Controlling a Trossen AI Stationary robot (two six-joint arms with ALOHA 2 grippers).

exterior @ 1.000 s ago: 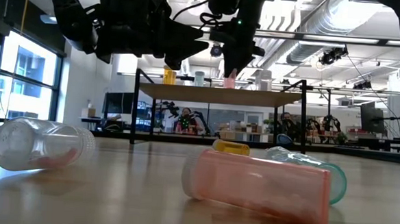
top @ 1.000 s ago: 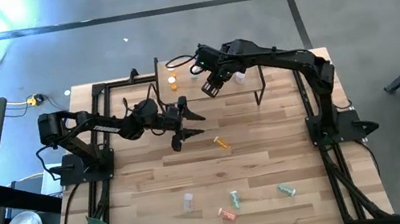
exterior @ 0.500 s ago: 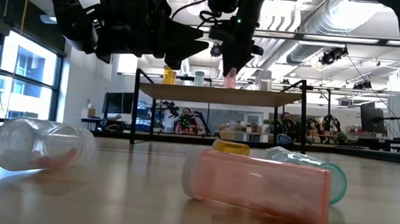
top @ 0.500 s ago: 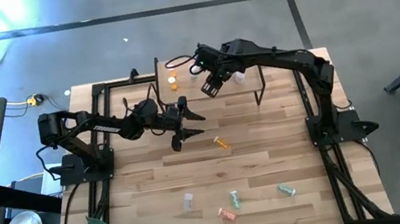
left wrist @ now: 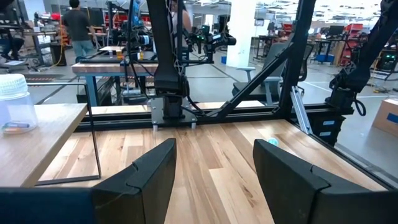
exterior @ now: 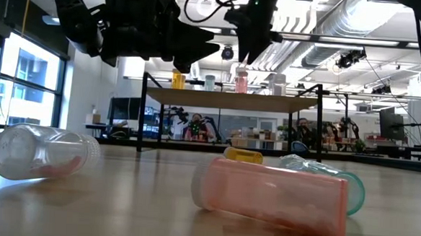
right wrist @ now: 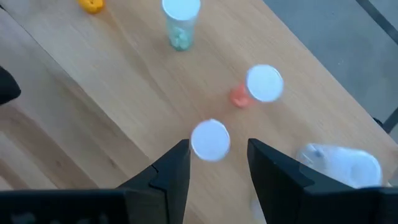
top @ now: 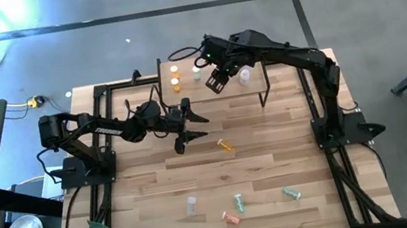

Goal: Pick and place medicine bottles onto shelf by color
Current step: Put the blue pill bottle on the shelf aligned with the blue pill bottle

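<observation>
R gripper (right wrist: 214,171) fingers parted, gripping nothing, poised over shelf (top: 216,87). We see pink bottle (exterior: 241,81) on shelf standing upright, cap up, axis vertical. We count 4 upright there in low view: 1 orange, 1 green, 1 pink, 1 clear. L gripper (top: 192,129) open, empty, beside shelf. 5 more lie on table (top: 277,159) in front of shelf.

Overhead camera looks down at a slant on the whole table (top: 197,173). The low one sits at tabletop level, close to fallen bottles, facing the shelf (exterior: 233,99). Left wrist looks level across the boards; right wrist peers down, close, on that same shelf top (right wrist: 112,93).
</observation>
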